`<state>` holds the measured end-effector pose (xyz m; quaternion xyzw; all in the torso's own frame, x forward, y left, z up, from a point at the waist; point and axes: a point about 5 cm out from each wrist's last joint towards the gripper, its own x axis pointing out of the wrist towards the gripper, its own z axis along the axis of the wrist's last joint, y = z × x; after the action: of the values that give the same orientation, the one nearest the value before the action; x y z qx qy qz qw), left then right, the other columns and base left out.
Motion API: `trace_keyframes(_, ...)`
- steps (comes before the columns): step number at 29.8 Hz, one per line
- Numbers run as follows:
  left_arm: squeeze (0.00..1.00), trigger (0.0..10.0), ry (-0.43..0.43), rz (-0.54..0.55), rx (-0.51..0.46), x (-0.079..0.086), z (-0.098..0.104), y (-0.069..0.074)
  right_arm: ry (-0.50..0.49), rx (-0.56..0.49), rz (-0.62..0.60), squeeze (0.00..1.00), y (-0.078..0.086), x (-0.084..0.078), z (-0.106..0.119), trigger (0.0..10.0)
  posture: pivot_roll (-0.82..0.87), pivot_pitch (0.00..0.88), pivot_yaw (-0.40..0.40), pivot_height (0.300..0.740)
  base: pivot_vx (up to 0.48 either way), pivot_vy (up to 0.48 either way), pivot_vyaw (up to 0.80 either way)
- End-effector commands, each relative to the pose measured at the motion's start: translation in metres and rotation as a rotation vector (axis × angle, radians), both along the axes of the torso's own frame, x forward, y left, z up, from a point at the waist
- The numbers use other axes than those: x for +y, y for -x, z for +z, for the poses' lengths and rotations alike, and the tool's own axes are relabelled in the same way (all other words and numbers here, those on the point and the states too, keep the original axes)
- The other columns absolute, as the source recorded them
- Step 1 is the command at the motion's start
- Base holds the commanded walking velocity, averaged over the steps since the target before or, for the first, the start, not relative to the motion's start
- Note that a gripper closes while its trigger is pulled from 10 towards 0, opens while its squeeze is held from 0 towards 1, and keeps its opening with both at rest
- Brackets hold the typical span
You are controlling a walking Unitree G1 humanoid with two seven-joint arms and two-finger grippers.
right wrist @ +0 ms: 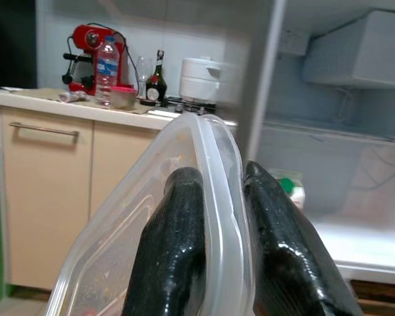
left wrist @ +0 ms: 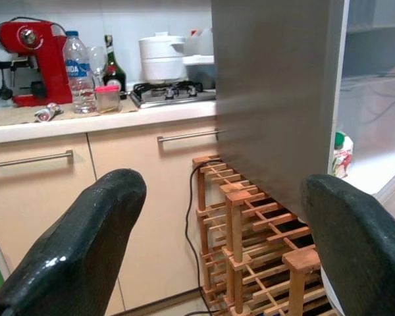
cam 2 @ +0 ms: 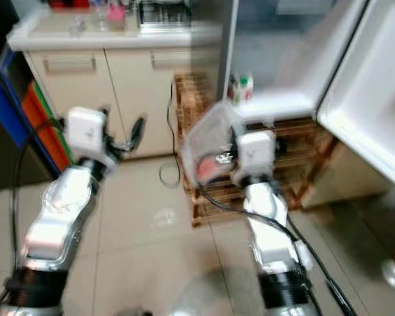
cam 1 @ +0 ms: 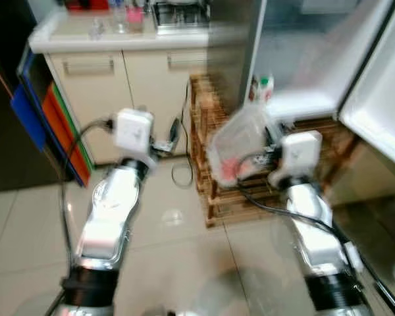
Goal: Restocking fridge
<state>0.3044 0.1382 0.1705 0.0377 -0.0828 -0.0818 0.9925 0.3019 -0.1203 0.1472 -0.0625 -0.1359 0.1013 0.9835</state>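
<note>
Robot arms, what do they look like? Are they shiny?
Yes. Both arms are shiny silver metal with black rings near the bottom and a white boxy block at each wrist. Black cables loop along them. The left claw and right claw each have two fat, rounded black fingers.

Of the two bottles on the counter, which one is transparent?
The plastic water bottle beside the red coffee machine is transparent; the wine bottle is dark green glass.

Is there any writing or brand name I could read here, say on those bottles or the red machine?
Only a few letters can be read.
Water bottle: blue label, only the letters "NDA" readable.
Dark wine bottle: label too small.
Red coffee machine: no legible marking.
Small carton in the fridge: print too blurred.
</note>
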Motion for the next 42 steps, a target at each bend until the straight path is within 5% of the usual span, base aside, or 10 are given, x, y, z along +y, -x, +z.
trace_keyframes(1, 0.00, 10.0, 0.000, -0.015, -0.012, -0.0069, 0.0034, -0.0011, 0.008, -0.031, -0.030, 0.00, 0.0005, -0.0096, 0.0080, 0.0, 0.00, 0.000, 0.008, 0.715, 0.262, -0.398, 0.73)
trace_keyframes(23, 0.00, 10.0, -0.006, -0.007, -0.022, -0.0065, 0.0037, 0.0015, -0.006, -0.039, -0.009, 0.00, -0.0016, -0.0046, 0.0105, 0.0, 0.01, 0.000, 0.008, 0.715, 0.185, -0.399, 0.03)
trace_keyframes(33, 0.00, 10.0, -0.015, 0.016, -0.021, -0.0039, 0.0042, -0.0005, 0.002, -0.042, -0.001, 0.00, -0.0023, -0.0041, 0.0107, 0.0, 0.01, 0.000, 0.009, 0.715, 0.000, 0.000, 0.00)
trace_keyframes(42, 0.00, 10.0, 0.006, 0.012, -0.020, -0.0037, 0.0046, -0.0014, 0.007, -0.046, 0.005, 0.00, -0.0034, -0.0035, 0.0108, 0.0, 0.01, 0.000, 0.007, 0.715, 0.430, -0.027, 0.00)
